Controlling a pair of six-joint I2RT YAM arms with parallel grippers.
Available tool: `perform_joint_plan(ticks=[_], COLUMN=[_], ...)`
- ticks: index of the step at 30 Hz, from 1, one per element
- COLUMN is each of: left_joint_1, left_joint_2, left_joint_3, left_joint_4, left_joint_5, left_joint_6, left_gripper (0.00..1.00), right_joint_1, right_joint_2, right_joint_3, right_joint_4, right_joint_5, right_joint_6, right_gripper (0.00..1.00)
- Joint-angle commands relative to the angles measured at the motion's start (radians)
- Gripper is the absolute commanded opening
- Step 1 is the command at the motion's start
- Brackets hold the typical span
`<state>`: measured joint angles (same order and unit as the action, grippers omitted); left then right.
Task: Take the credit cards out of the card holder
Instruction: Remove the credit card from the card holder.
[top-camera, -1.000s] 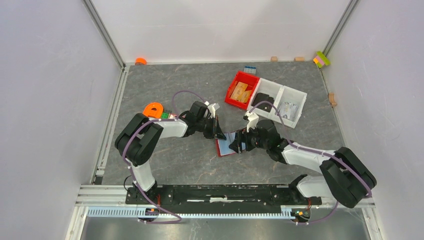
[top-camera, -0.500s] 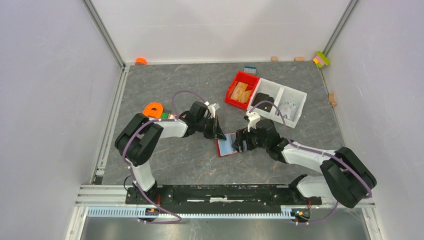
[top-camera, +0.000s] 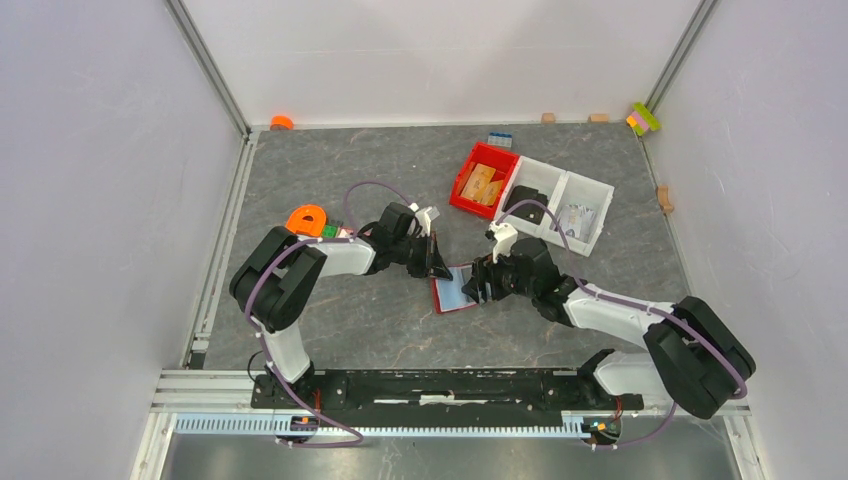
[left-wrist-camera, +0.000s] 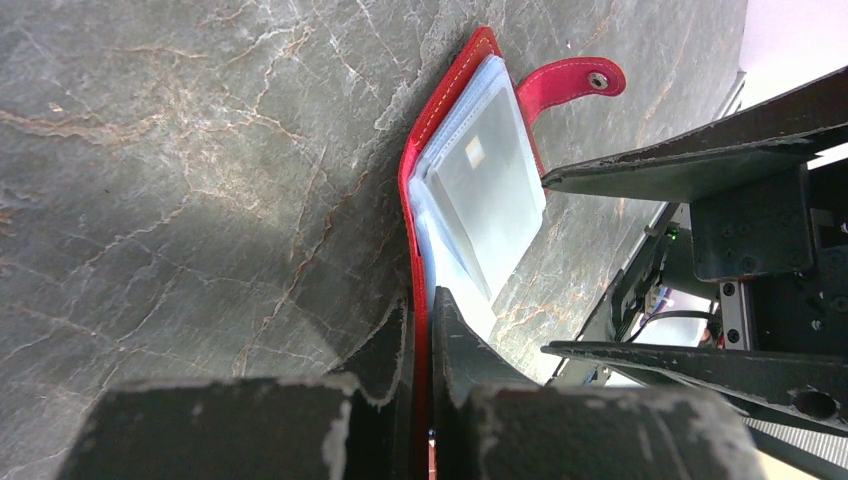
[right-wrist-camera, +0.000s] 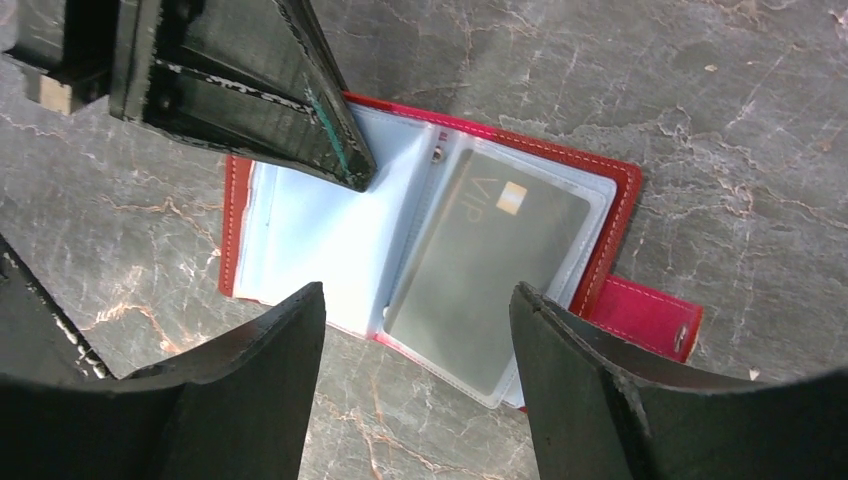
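The card holder (top-camera: 450, 293) lies open on the grey table between the two arms, red cover (right-wrist-camera: 618, 205) underneath and pale plastic sleeves on top. A grey card (right-wrist-camera: 485, 265) with a chip sits in the right-hand sleeve, seen at a slant as the grey card (left-wrist-camera: 490, 185) in the left wrist view. My left gripper (top-camera: 437, 267) (left-wrist-camera: 421, 312) is shut on the holder's red cover (left-wrist-camera: 408, 190) at its left half. My right gripper (top-camera: 478, 287) (right-wrist-camera: 416, 300) hangs open just above the holder's near edge, its fingers either side of the grey card and not touching it.
A bright red bin (top-camera: 484, 180) with tan wooden pieces and a white divided tray (top-camera: 560, 205) stand behind the holder. An orange piece (top-camera: 307, 218) lies by the left arm. A blue brick (top-camera: 499, 139) and small blocks sit near the back wall.
The right gripper's fingers have drawn a little closer together, and the gripper has edged slightly towards the holder. The left gripper and the holder have not moved.
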<state>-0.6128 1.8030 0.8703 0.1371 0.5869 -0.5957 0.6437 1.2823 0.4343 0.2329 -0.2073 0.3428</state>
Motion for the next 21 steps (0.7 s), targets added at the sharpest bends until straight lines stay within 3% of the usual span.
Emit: perform_joint_plan(ticks=[1,7,21], left_joint_1=[-0.004,-0.005,-0.004], left_joint_2=[-0.026,-0.032,-0.015], left_joint_3=[-0.002,-0.003,0.033], left_joint_4=[0.037,0.028,-0.076], left_joint_5=[0.031,0.020,-0.074], left_joint_6=[-0.024,-0.020,0.036], left_gripper=[0.03,0.03,0.03], right_joint_1=[0.005,0.003,-0.003], right_joint_2=[-0.010,0.019,0.112], right_joint_3=[0.017,0.042,0.082], right_joint_4=[0.042,-0.027,-0.074], right_joint_5=[-0.024,0.054,0.036], right_joint_6=[0.013,0.018,0.032], right_gripper=[0.73,0.78,0.76])
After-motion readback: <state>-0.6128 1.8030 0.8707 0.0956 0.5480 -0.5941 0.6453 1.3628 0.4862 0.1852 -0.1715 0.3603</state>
